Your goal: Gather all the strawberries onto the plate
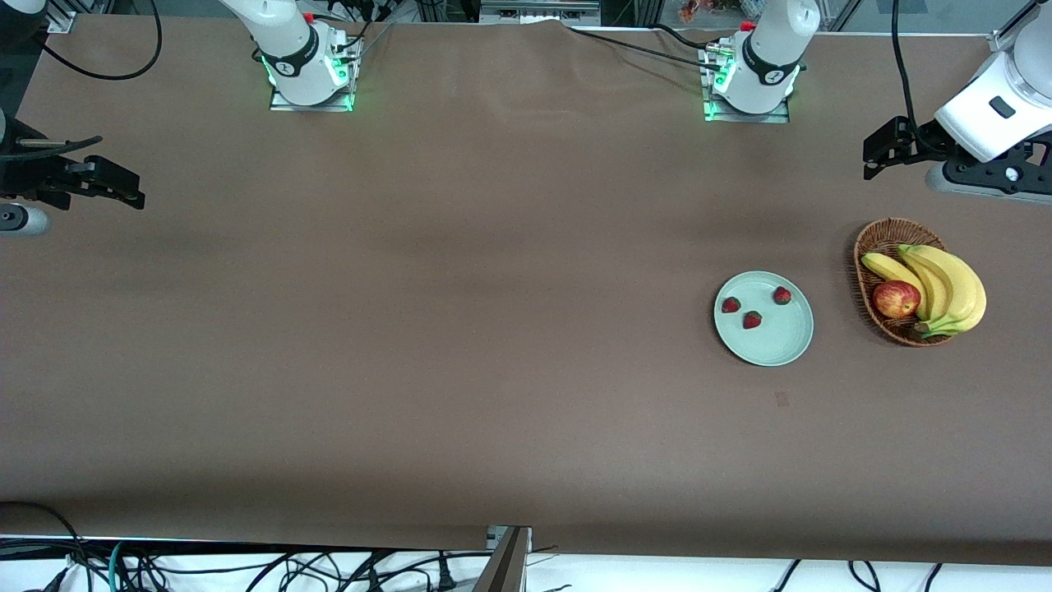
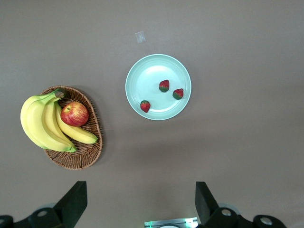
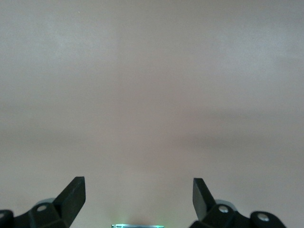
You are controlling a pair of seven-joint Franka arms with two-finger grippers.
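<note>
Robotics lab, not home or kitchen. Long table (image 1: 411, 329) under plain brown cover fills frame. Two white arm bases (image 1: 311, 62) bolted on metal plates along top of frame, green status lights glowing. Black cables (image 1: 123, 57) trail across upper left and upper middle; more cable tangle (image 1: 246, 567) along bottom edge on white floor. Aluminium frame profile (image 1: 505, 559) at bottom centre. Fruit props only: basket (image 1: 883, 247) with bananas (image 1: 945, 284) and apple (image 1: 896, 298), mint plate (image 1: 781, 341) with strawberries (image 1: 752, 320), right of frame.

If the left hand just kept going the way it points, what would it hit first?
Probably bare table, between the basket and plate. The left hand hangs open above; depth is uncertain.
</note>
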